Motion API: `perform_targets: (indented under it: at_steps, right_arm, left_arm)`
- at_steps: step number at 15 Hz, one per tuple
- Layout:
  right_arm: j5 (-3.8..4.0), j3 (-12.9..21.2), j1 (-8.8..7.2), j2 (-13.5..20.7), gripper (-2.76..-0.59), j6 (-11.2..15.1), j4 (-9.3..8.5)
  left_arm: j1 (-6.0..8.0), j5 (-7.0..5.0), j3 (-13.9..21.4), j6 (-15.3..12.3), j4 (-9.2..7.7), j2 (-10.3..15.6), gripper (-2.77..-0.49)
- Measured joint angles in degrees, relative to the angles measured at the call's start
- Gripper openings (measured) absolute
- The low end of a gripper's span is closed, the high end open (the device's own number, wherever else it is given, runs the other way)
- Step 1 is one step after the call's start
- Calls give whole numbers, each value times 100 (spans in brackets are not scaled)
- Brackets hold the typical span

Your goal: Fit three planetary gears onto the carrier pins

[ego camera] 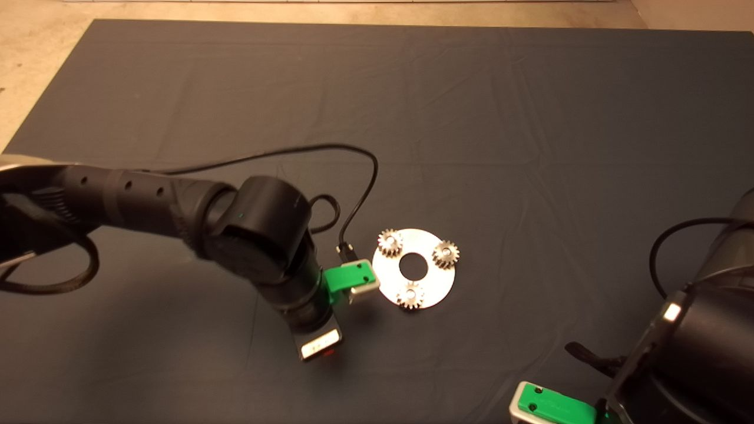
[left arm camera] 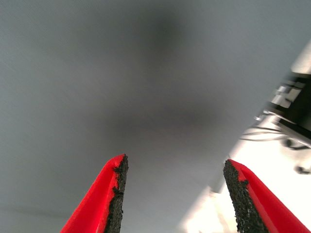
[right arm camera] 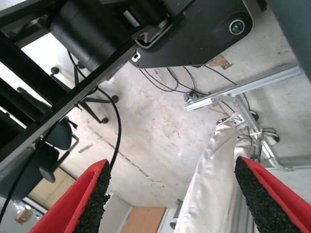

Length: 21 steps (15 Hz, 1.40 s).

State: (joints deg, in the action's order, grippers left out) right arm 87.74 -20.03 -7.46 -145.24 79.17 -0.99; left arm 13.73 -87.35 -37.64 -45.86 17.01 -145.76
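I count all three planetary gears (ego camera: 390, 242) (ego camera: 446, 254) (ego camera: 410, 295) seated on the carrier pins, at roughly ten, two and six o'clock round the disc (ego camera: 437, 282). The job looks finished. My left end effector (ego camera: 352, 281) hangs beside the disc at nine o'clock, spread and empty; the right end effector (ego camera: 545, 405) waits, also spread, at the desk's lower right edge.

Silvery gears (ego camera: 446, 254), shiny disc (ego camera: 439, 287), dark mat (ego camera: 471, 118), red-fingered green left claw (left arm camera: 172, 194)

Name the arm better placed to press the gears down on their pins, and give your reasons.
Left. Its gripper hangs just beside the disc, fingers open, with all three gears within short reach. The right gripper is parked at the mat's near edge.
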Motion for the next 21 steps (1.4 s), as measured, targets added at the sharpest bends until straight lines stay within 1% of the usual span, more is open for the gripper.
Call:
perform_targets:
  at_steps: [2, 3, 4, 5, 6, 7, 8, 9, 10, 11, 13, 14, 15, 16, 17, 18, 19, 21]
  right_arm:
    - [0, -2, 72, 60, -147, 21, 57]
    - [2, -2, 112, 158, -147, 22, 96]
    - [5, -2, 154, 264, -147, 24, 120]
    - [13, -2, 228, 362, -147, 24, 161]
    - [13, -2, 338, 482, -147, 22, 216]
    - [11, -2, 388, 575, -147, 21, 303]
    - [13, -4, 396, 682, -147, 21, 388]
    - [13, -12, 388, 795, -147, 18, 468]
    - [9, -26, 319, 894, -147, 5, 530]
    - [11, -28, 211, 987, -147, -6, 573]
    - [24, -28, 30, 1209, -147, -4, 620]
    - [27, -28, 18, 1261, -147, 0, 647]
    - [18, -26, 46, 1287, -147, 20, 687]
    - [18, -26, 153, 1315, -147, 51, 812]
    - [9, -23, 273, 1335, -147, 135, 979]
    - [10, -20, 390, 1373, -147, 213, 1189]
    - [9, -17, 480, 1446, -147, 276, 1334]
    - [13, -15, 599, 1646, -147, 346, 1485]
  left_arm:
    - [-84, -9, 411, -374, -52, 305, -195]
    - [-155, -11, 630, -524, -96, 463, -195]
    - [-277, -11, 831, -626, -147, 634, -195]
    - [-416, 0, 1011, -713, -181, 831, -195]
    - [-541, 2, 1164, -756, -201, 1087, -195]
    - [-647, 9, 1314, -796, -210, 1464, -195]
    - [-716, 0, 1445, -843, -223, 1909, -195]
    - [-772, -40, 1571, -877, -227, 2310, -195]
    - [-806, -79, 1694, -898, -243, 2559, -195]
    - [-847, -72, 1805, -918, -251, 2646, -195]
    - [-867, -11, 1915, -1054, -255, 2619, -195]
    - [-867, -11, 1932, -1137, -254, 2608, -195]
    - [-880, -9, 1951, -1218, -254, 2602, -195]
    - [-912, -12, 1969, -1338, -251, 2593, -195]
    - [-930, -13, 1995, -1444, -255, 2585, -195]
    - [-930, -11, 2011, -1550, -252, 2565, -195]
    - [-930, -11, 2015, -1659, -249, 2539, -195]
    - [-943, -9, 2020, -1902, -246, 2528, -195]
